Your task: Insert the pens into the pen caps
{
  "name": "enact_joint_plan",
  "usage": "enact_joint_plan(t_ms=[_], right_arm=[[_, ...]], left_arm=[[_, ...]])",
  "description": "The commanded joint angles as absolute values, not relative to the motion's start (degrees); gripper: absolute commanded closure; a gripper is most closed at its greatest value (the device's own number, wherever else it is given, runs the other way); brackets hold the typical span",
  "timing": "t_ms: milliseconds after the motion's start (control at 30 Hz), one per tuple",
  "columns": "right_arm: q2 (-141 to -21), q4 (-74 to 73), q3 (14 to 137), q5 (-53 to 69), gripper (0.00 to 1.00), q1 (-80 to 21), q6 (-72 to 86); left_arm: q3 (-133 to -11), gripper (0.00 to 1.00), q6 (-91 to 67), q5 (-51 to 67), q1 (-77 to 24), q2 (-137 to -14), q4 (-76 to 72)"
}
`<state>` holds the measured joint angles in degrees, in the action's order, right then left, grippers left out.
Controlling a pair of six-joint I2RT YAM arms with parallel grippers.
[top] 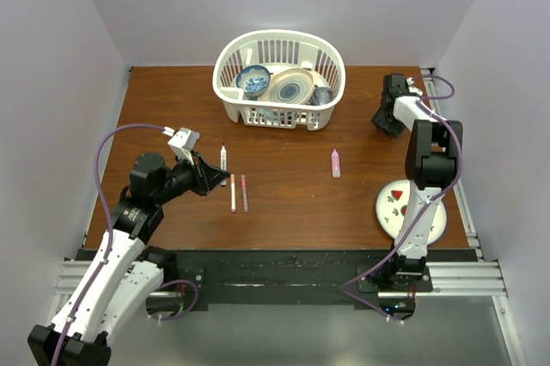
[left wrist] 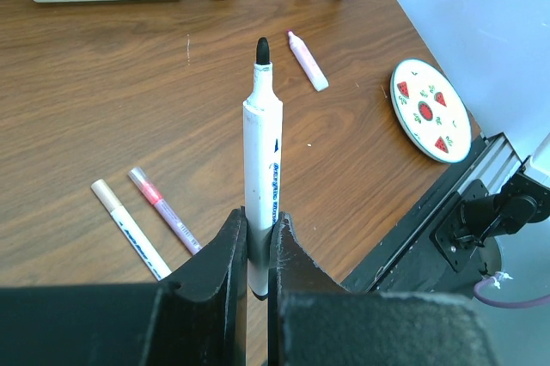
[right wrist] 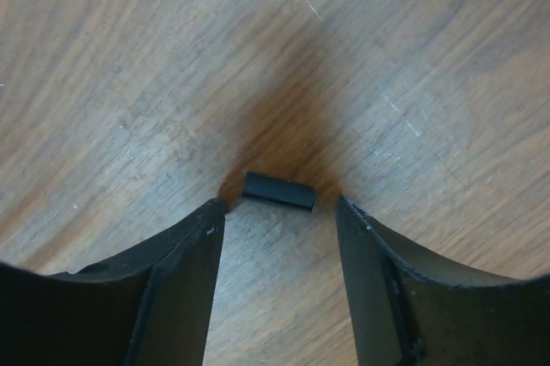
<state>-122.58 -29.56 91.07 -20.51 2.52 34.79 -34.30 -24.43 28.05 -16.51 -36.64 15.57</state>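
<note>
The left pincer [left wrist: 259,228] is clamped on the black-tipped pen [left wrist: 262,151] by its tail, tip jutting ahead, likely leaving it free for capping. The right pincer [right wrist: 279,211] hangs apart, the black cap [right wrist: 278,192] lying crosswise just beyond its gap, seemingly set for a grab.

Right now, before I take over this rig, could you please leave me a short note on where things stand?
Left gripper: shut on the black-tipped white pen, held by its rear end, tip bare.
Right gripper: open, low at the far right of the table, fingers either side of the black cap lying on its side, not gripping it.
On the table: red-ended white pen and dark pink pen side by side near the held pen; lilac highlighter further right.
Done: black-tipped pen picked up, not yet capped; no other caps in sight.
Left: grip the black cap, push the pen in, then the other pens.
</note>
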Motion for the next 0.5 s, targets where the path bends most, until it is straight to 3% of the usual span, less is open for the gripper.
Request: enact_joint_plan(t_ms=[0,467], right_arm=[[-122.87,-27.69,92.28,-21.53,0.44,2.81,33.31],[-126.47,-27.33,93.87,-18.20,0.53,2.81,31.64]], left_arm=[[-36.04,1.00,-24.17,27.60,-16.44,-36.21,14.85],[-36.04,1.00,-24.34,26.81,-16.44,-36.21,14.94]])
